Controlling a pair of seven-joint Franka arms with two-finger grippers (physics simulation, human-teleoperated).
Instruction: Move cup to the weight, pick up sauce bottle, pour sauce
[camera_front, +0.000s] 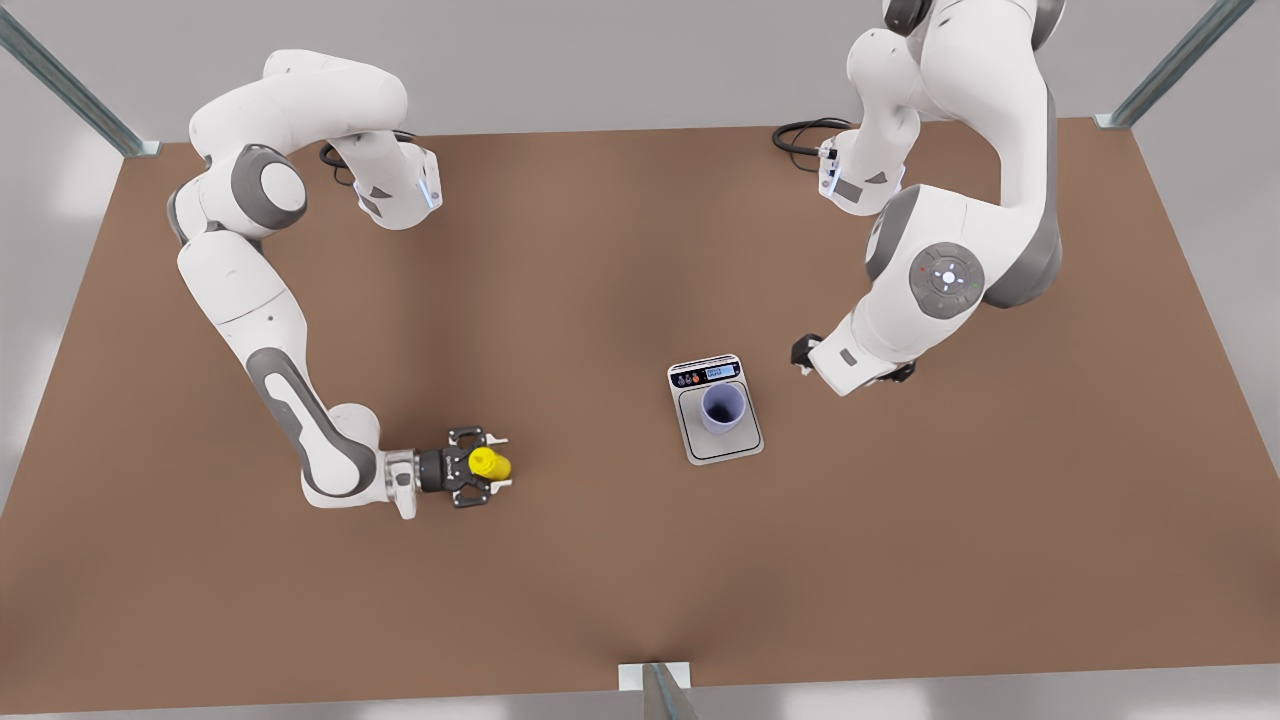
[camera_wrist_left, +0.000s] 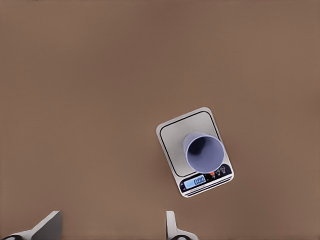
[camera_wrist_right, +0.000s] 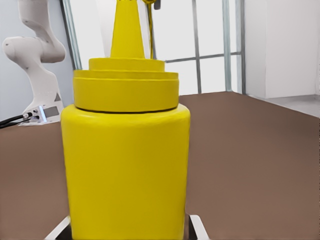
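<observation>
Cup (camera_front: 722, 408) sits on weight (camera_front: 714, 411) — step 1 done. Right gripper (camera_front: 489, 463), fingers (camera_wrist_right: 199, 226) straddling sauce bottle (camera_front: 490, 463), grip uncertain; left gripper (camera_wrist_left: 112, 227) spread, empty, waits — lift, pour remain.

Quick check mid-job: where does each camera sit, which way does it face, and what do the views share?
Front view: high above the table, looking down at both arms.
Left wrist view: above, facing down at the cup on the scale; left end effector fingertips in frame.
Right wrist view: low, facing sideways at the sauce bottle between the right end effector's fingers.
Front and left wrist views share cup and scale.
</observation>
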